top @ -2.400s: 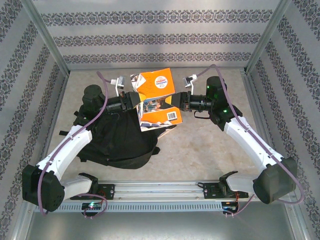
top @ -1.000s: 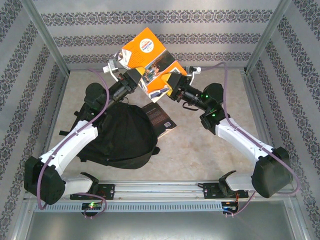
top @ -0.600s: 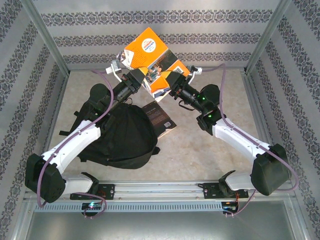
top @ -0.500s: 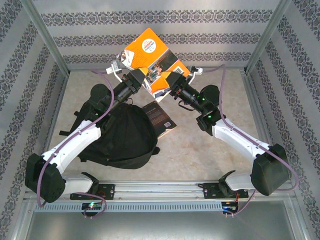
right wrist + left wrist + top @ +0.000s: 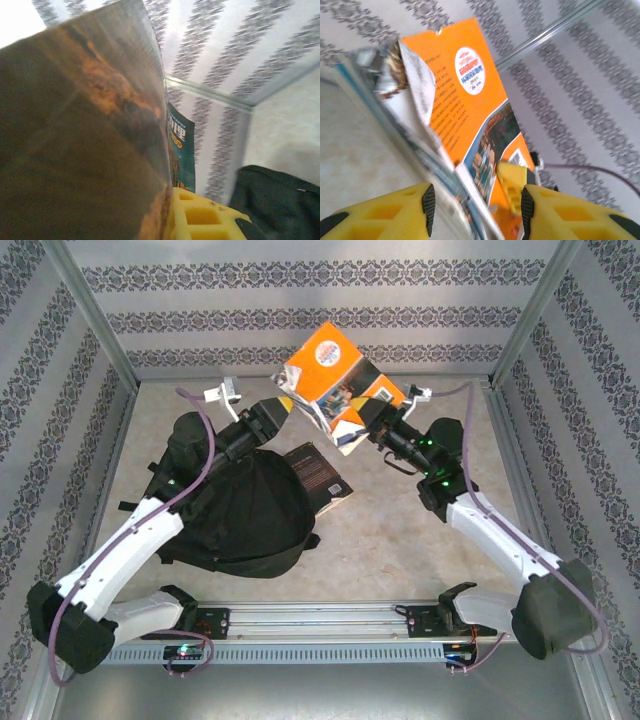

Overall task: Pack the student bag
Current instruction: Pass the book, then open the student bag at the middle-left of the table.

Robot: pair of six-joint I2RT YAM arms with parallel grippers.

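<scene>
An orange glossy paperback book (image 5: 470, 115) slants from 11 to 5 o'clock before a striped wall (image 5: 580, 100); at 6 o'clock the left claw (image 5: 477, 207) gapes, yellow fingers (image 5: 385, 215) apart.

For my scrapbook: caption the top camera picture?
Right gripper holds orange book aloft near the black backpack; left gripper open.

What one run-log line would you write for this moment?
left gripper: open beside orange book | right gripper: shut on orange book, held aloft | student bag: lying below | black book: beside bag
</scene>
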